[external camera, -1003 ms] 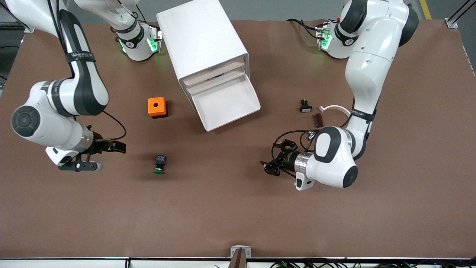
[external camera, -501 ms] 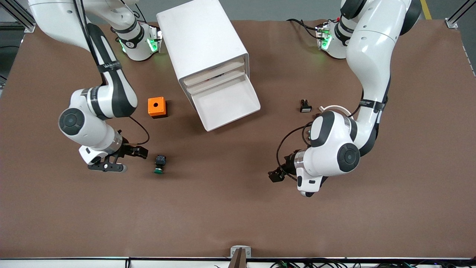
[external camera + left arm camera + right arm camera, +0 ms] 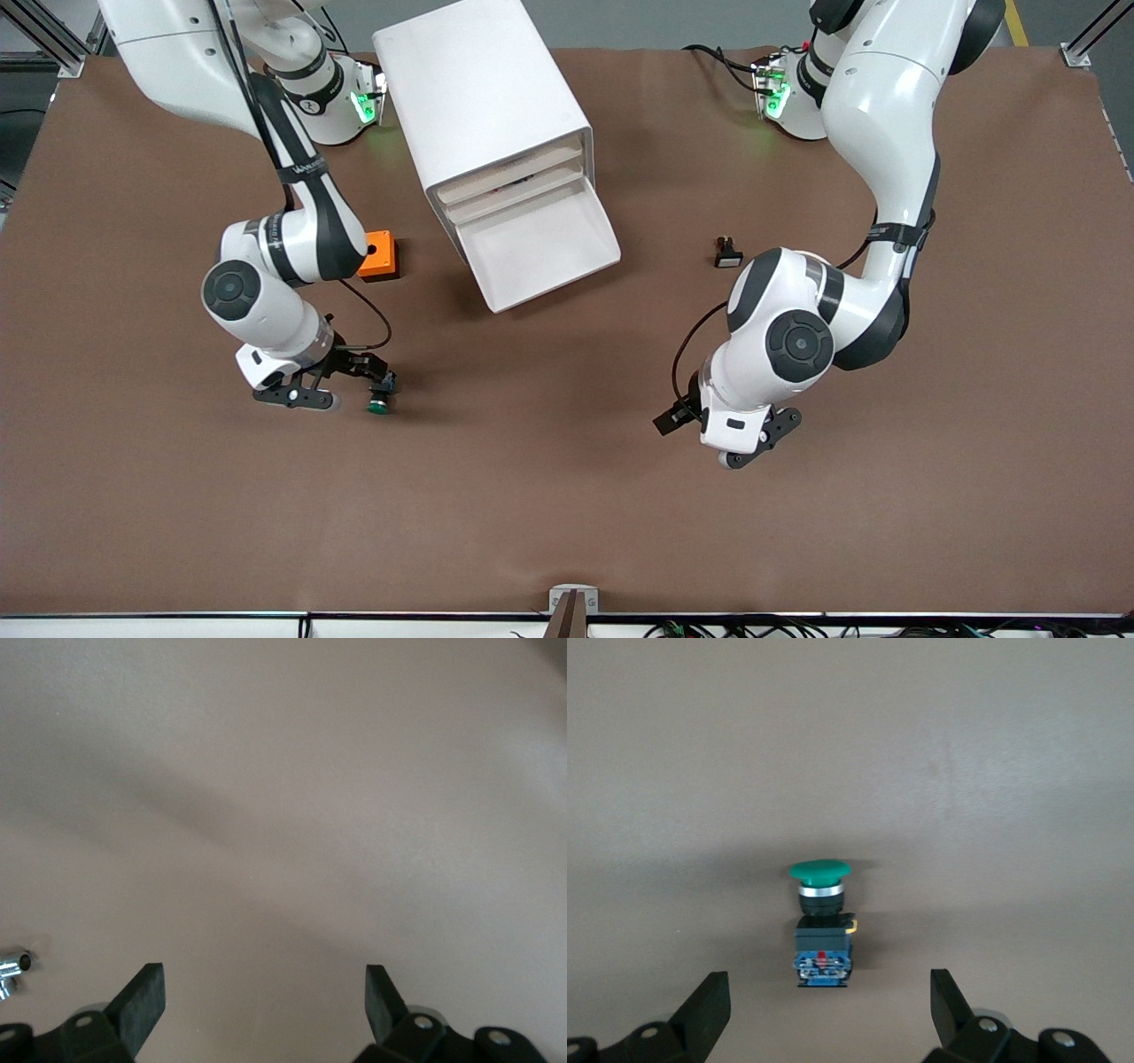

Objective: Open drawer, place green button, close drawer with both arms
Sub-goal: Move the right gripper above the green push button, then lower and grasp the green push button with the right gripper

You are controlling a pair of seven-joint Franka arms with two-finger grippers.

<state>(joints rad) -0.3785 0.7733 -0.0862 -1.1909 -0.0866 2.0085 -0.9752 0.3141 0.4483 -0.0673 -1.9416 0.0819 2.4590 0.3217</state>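
Button (image 3: 820,923) light, rigid, rolls; pinch black body. Right gripper (image 3: 824,1014) over it, left gripper (image 3: 264,1005) idle, both released.

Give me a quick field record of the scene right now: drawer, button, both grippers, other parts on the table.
drawer: pulled out of the white cabinet, nothing visible in it
button: lying on its side on the table, nearer the front camera than the orange cube
right gripper: open, above the button, fingers not yet around its black body, not closed on it
left gripper: open, over bare table, holding nothing
other: black piece with white cap, toward the left arm's end
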